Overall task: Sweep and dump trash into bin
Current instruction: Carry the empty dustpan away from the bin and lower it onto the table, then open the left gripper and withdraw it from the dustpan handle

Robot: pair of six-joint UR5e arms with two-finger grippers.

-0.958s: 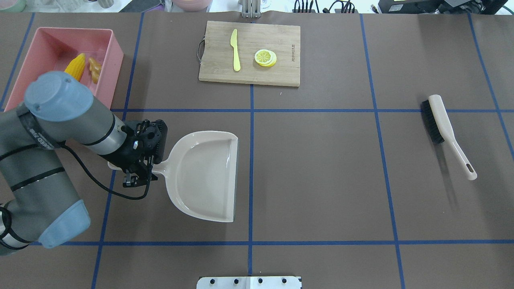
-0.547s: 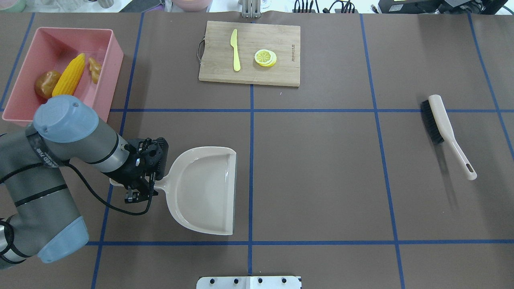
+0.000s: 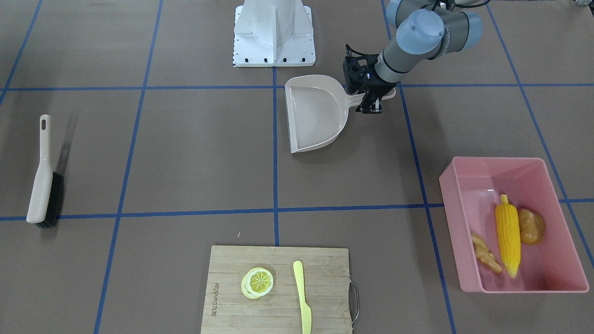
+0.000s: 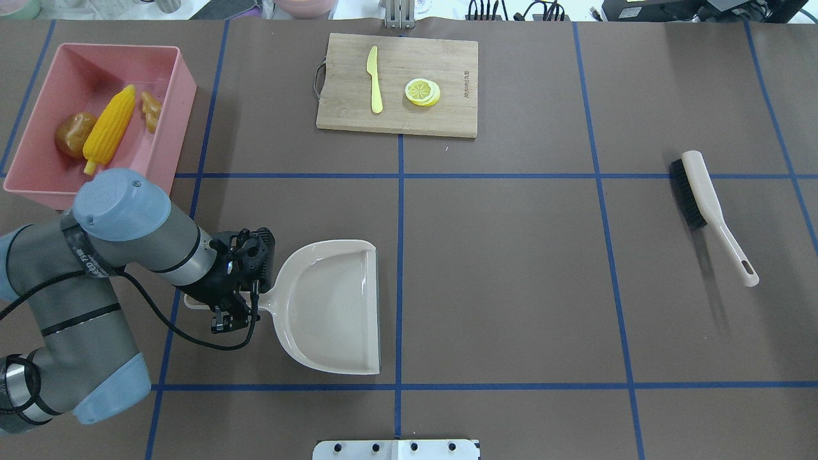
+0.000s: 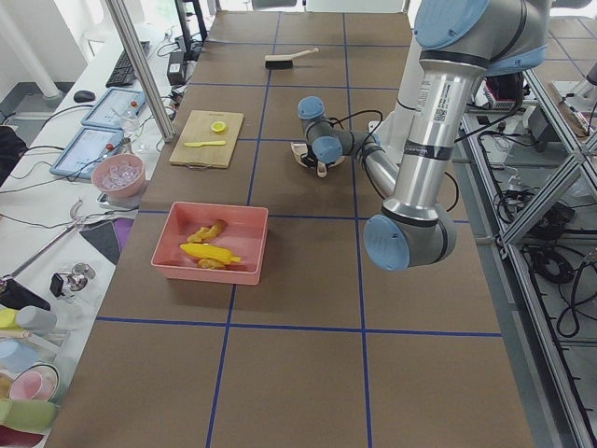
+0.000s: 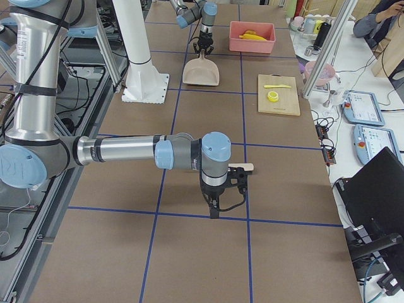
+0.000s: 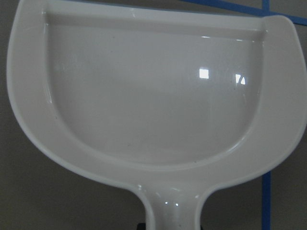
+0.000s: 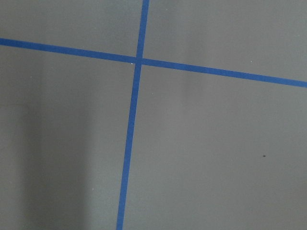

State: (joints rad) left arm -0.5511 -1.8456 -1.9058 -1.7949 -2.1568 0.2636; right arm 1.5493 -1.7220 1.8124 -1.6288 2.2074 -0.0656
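As the three pieces of trash lie together inside the pink bin [image 4: 182, 108] at the left end of the table [image 4: 511, 287], the potato [image 4: 71, 134] nearest the outer wall, the corn cob [image 4: 112, 128] in the middle and the ginger root [image 4: 151, 110] beside it, the sweeping and dumping look finished. Just right of the bin and nearer the robot, the left gripper [image 4: 239, 305] is clamped on the handle of the beige dustpan [image 4: 332, 306], whose scoop is empty and level, low by the table's middle line; whether it touches the surface cannot be told. Further right, at the far edge, the wooden cutting board [image 4: 447, 108] carries the yellow plastic knife [image 4: 374, 80] and the lemon slices [image 4: 422, 91], none of them part of the job. At the right end the hand brush [image 4: 703, 198] lies on the table with no gripper on it. The right gripper [image 6: 213, 208] hangs over the table well to the right of the brush, caught only by the side camera, so whether its jaws are parted or closed cannot be told. What appears left, judging by the scene, is to set the dustpan down and let go of it
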